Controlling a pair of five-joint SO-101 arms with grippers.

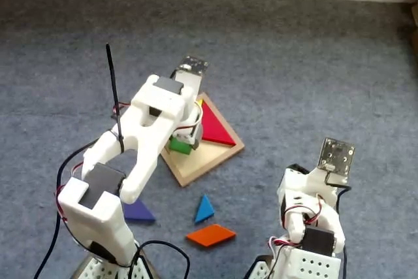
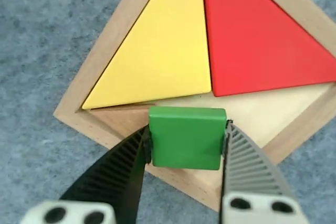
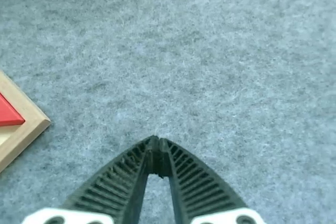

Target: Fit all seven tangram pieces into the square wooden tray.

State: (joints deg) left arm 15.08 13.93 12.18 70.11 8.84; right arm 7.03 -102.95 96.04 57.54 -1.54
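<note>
Clamped part-way closed, the left gripper (image 2: 187, 132) holds a green square piece (image 2: 184, 137) by two opposite edges, one finger on each side. In the high view the left arm (image 1: 140, 135) rises from its base at about 7 o'clock on the carpet and stretches toward 1 o'clock. Its wrist is bent down so that the gripper (image 1: 186, 136) points at the square wooden tray (image 1: 208, 153). The green piece (image 1: 180, 146) sits at the tray's 9 o'clock side, over the bare wood and rim (image 2: 105, 51) near that corner. Whether it touches the tray floor cannot be told.

Inside the tray, a yellow triangle (image 2: 163, 51) and a red triangle (image 2: 252, 35) lie flat, meeting along one straight edge. The red triangle (image 1: 215, 129) fills the tray's upper-right quarter in the high view.

At about 4 o'clock from the tray, well apart from it, the right arm (image 1: 307, 200) is folded back over its own base. The right gripper (image 3: 157, 145) has its fingers pressed together with nothing between them, and it points down at the grey-blue carpet (image 3: 210, 51).

Three loose pieces lie on the carpet at roughly 6 o'clock from the tray:
- A small blue triangle (image 1: 204, 209) lies nearest the tray.
- An orange parallelogram (image 1: 211, 234) lies just beyond the blue triangle.
- A purple triangle (image 1: 138, 211) lies partly under the left arm.
</note>
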